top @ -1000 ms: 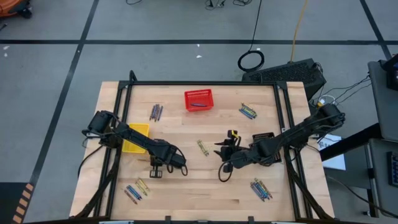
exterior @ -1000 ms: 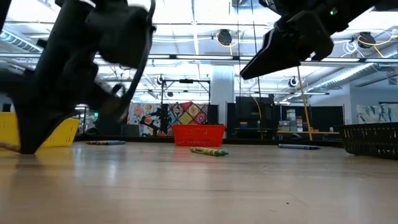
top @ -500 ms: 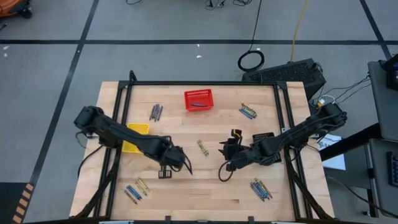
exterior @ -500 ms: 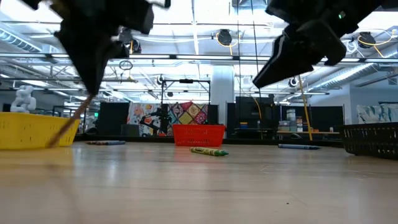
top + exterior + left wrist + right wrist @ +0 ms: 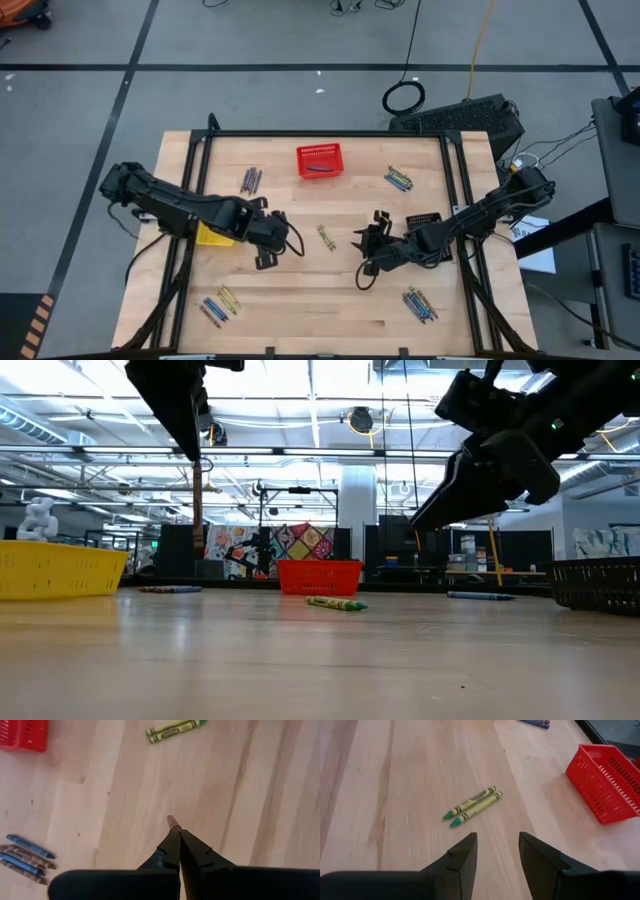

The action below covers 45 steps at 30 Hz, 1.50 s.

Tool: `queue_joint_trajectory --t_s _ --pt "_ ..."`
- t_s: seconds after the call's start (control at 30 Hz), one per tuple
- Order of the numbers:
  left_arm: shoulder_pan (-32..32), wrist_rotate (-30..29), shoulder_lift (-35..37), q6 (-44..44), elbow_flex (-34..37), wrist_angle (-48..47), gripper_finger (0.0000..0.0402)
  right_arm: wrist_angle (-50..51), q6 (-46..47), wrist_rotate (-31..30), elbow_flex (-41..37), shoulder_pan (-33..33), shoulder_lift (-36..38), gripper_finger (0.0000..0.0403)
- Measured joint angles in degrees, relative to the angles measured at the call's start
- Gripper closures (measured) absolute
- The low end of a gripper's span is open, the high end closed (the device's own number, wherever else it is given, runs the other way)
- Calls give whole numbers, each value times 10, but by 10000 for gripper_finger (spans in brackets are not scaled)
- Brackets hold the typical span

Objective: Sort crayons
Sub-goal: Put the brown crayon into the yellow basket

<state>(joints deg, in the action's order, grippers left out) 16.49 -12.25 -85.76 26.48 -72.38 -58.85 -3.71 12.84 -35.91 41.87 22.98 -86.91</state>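
Observation:
My left gripper point(image 5: 263, 255) hangs high over the table's left middle, shut on a brown crayon point(image 5: 197, 495). My right gripper point(image 5: 497, 847) stands open above the table's middle, with nothing between its fingers. Two yellow-green crayons point(image 5: 472, 806) lie side by side on the wood beyond its tips. Other crayon groups lie flat on the table: far left point(image 5: 250, 180), far right point(image 5: 398, 180), near right point(image 5: 418, 303) and near left point(image 5: 218, 305). My left gripper pinches the brown crayon between its two fingers, and one end point(image 5: 172, 822) sticks out past the fingertips. The fingers point steeply down and the crayon runs along them. It hangs about upright below them, clear of the table.
A red basket point(image 5: 319, 160) at the far middle holds a crayon. A yellow basket point(image 5: 213, 235) sits partly under my left arm. A black basket point(image 5: 423, 219) stands beside my right arm. The two yellow-green crayons lie between the two grippers.
My left gripper has risen well above the table and tipped steeper, staying shut. The brown crayon has come up with it: it slanted down to the wood before and now hangs upright in the air. My right gripper has sunk a little.

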Motion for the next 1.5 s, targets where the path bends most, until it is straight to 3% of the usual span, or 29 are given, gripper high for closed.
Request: queue_joint_trajectory --t_s 0.23,0.6,0.93,1.2,1.5 --pt "-1 1 1 1 0 -41 401 -24 -4 1 0 0 0 273" --pt "-9 10 31 133 -57 -309 402 -47 -12 1 0 0 0 273" --pt "-78 32 25 91 14 -312 402 -53 -16 1 0 0 0 273" --pt "-102 36 24 72 17 -311 402 -51 -15 1 0 0 0 273" --pt "-105 136 53 92 17 -312 402 -51 -15 1 0 0 0 273"
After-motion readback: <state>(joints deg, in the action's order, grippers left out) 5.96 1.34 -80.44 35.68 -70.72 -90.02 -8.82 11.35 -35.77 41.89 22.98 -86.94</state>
